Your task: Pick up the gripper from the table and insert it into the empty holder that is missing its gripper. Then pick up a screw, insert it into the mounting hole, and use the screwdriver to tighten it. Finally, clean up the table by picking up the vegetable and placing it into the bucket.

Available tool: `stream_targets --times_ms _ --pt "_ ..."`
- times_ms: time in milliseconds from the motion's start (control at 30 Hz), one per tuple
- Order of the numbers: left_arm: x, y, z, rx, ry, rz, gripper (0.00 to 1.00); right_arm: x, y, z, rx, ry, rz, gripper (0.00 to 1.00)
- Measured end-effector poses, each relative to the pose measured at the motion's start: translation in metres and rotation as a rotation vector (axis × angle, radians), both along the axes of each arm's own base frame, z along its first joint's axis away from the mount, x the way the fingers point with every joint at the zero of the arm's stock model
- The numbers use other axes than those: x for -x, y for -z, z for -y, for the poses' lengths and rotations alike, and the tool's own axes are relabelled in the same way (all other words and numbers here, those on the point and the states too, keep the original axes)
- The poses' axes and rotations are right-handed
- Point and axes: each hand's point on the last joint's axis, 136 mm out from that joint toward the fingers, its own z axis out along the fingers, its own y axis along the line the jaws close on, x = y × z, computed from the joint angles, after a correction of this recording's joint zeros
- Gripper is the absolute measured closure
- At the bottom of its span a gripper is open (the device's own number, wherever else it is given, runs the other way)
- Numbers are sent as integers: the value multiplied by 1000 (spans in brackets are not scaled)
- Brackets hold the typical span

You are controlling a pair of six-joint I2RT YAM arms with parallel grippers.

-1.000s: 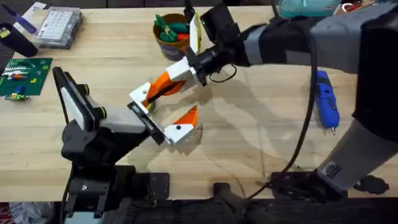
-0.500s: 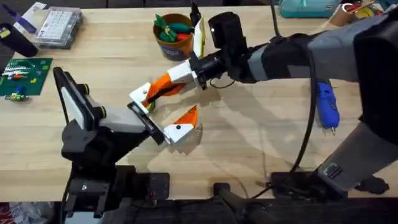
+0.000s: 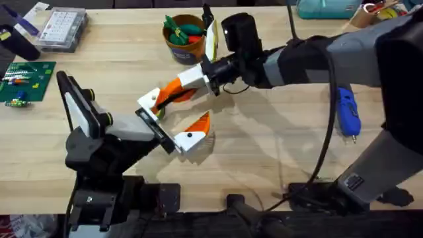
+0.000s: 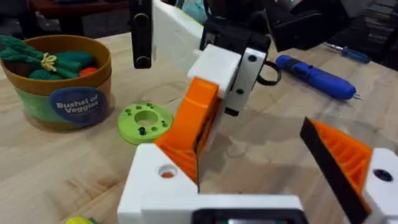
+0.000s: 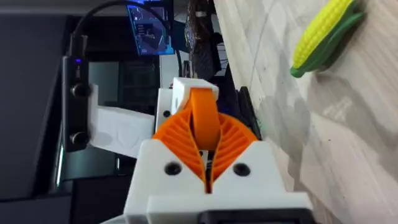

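Observation:
My right gripper reaches across the table and is shut on the orange ribbed gripper, its pads clamped on it. The tapered end of that finger sits in the white holder of my left arm's jaw. A round hole in the holder shows orange behind it. My left gripper stands open, its other orange finger apart. The lime-green disc lies flat beside the bucket. The blue screwdriver lies at the right.
A clear compartment box and a dark marker sit at the back left, with a green circuit board below them. A toy corn cob lies on the wood. The bucket holds toy vegetables.
A second ago my right arm's wrist and forearm shifted a little to the right and down; since then it is still. The orange finger stayed at the holder.

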Motion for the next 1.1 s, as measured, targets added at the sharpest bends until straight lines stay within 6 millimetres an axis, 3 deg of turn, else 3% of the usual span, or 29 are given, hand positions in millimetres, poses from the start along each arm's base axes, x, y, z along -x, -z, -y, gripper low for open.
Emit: stream_targets --times_ms 433,700,1100 --pt "0 0 0 0 2 0 11 1 0 0 -1 -3 -2 993" --pt "0 0 0 -4 3 6 11 2 4 1 14 3 -20 746" --pt "1 0 1 -8 6 10 11 3 5 1 18 3 -26 655"
